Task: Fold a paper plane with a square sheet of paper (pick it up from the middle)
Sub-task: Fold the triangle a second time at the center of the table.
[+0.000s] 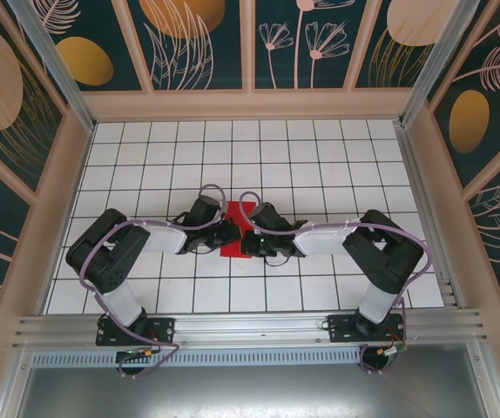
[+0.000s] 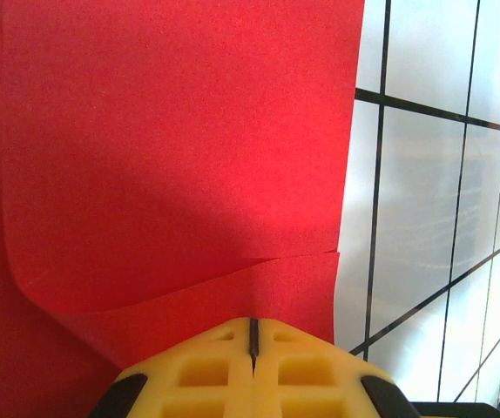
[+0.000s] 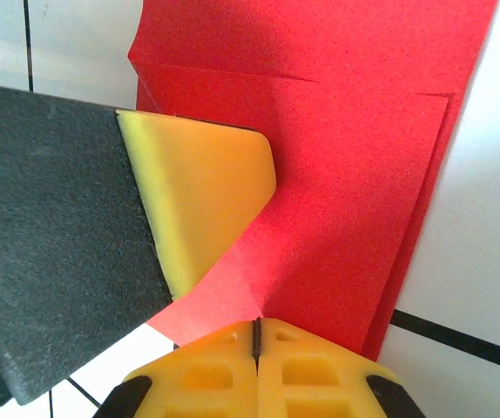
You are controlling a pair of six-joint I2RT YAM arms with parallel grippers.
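- Left gripper point(image 2: 253, 326) is clamped closed, tips against the square sheet of paper point(image 2: 172, 131), which is partly folded.
- Right gripper point(image 3: 257, 326) pinches the sheet's edge, with the left gripper crowding in beside it.
- Tiled desk point(image 1: 320, 157) lies beneath.

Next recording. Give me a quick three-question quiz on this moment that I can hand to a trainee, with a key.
1. True or false: the square sheet of paper lies on the table as one flat, unfolded layer.
2. In the right wrist view, what reaches in from the left across the paper? A) a yellow finger of the left gripper; B) a pair of scissors; C) a second, blue sheet.
3. Fill in: the fingertips of the right gripper are ____ on the paper.

Key: 1 false, since layers overlap along a fold. 2 A. 3 shut.
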